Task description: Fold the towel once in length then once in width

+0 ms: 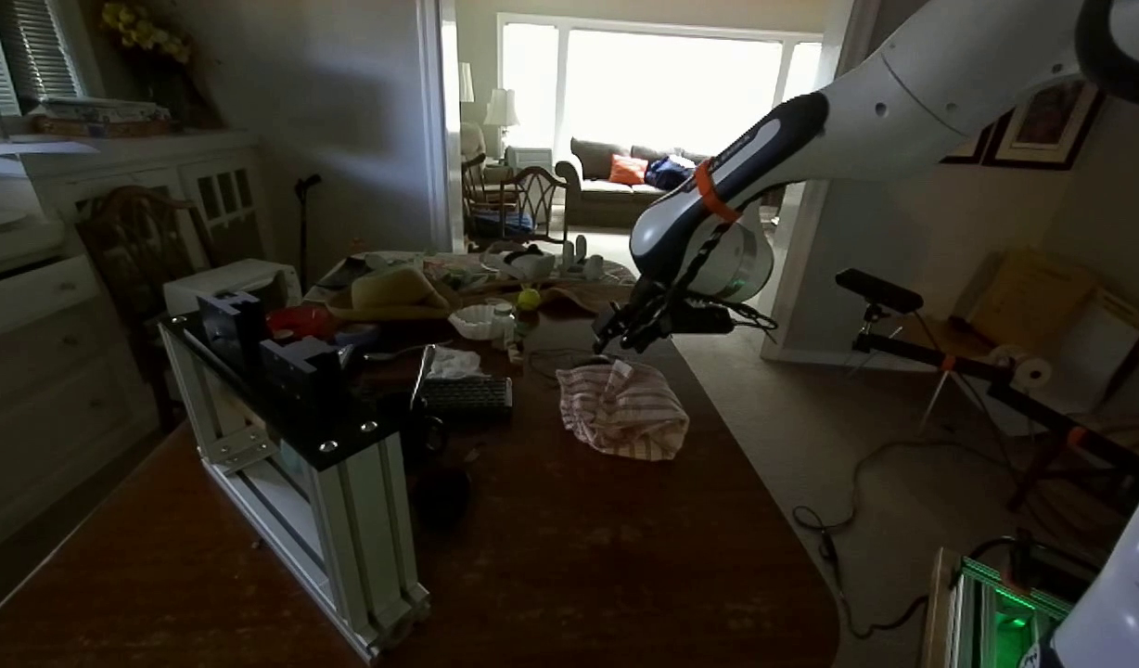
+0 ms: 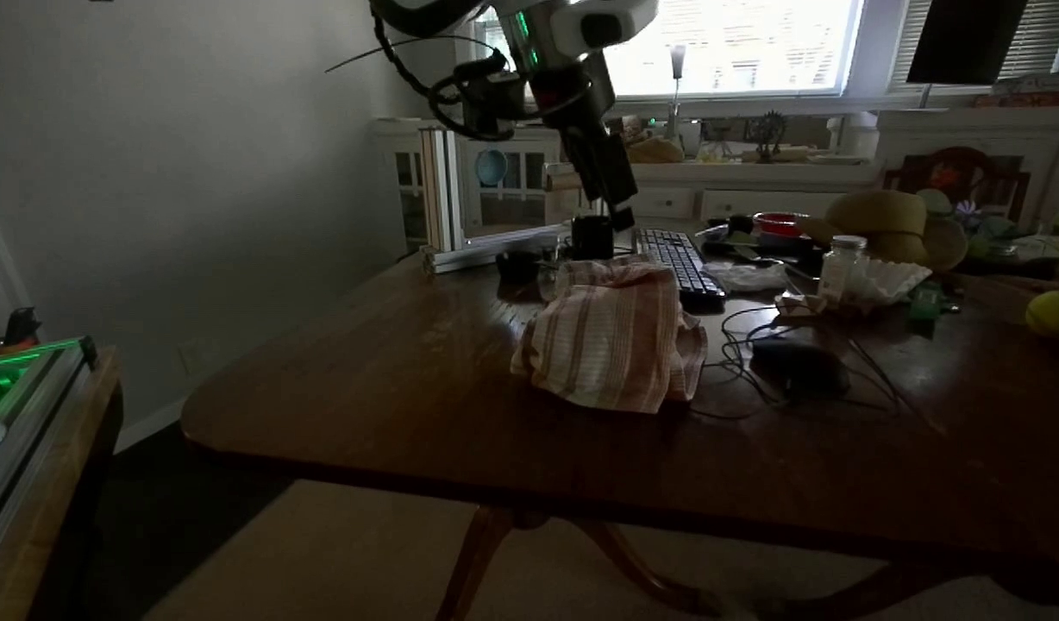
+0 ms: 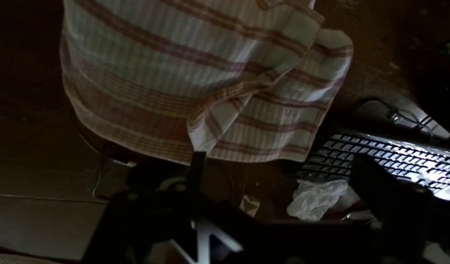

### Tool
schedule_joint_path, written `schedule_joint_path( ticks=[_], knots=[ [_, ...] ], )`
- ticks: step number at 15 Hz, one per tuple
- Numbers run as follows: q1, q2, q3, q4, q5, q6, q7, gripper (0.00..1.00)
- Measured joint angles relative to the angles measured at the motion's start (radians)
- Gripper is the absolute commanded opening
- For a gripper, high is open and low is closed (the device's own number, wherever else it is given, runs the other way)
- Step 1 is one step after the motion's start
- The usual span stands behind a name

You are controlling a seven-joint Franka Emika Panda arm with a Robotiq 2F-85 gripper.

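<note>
Gripper (image 3: 280, 157) spread near rumpled, striped towel (image 3: 148, 69)

Wrist view, nearest: black angular jaws, wide apart. Beyond: towel, woven cloth, curved edge, one flap turned back, lying on dark wooden table (image 3: 30, 157). Alongside: black keyboard (image 3: 390, 157), squarish keys.

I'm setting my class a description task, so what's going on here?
A robot arm is working on a striped towel on a wooden table. Its gripper stands open near the towel's edge, gripping no cloth. The towel lies rumpled, one layer lapped unevenly over another, so the neat fold in length and width isn't done yet.
</note>
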Motion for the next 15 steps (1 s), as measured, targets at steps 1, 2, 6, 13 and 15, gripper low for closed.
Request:
schedule_joint_path(
  ticks=[1, 2, 6, 13, 15],
  knots=[
    [0.0, -0.024, -0.014, -0.015, -0.026, -0.009, 0.011, 0.74],
    [0.0, -0.043, -0.03, -0.027, -0.055, -0.018, 0.022, 0.68],
    [-0.001, -0.072, -0.077, -0.056, -0.124, -0.033, 0.061, 0.37],
    [-0.001, -0.007, -0.076, -0.052, -0.106, -0.014, 0.087, 0.0],
    [-0.001, 0.033, -0.066, -0.041, -0.079, 0.02, 0.091, 0.0]
  ],
)
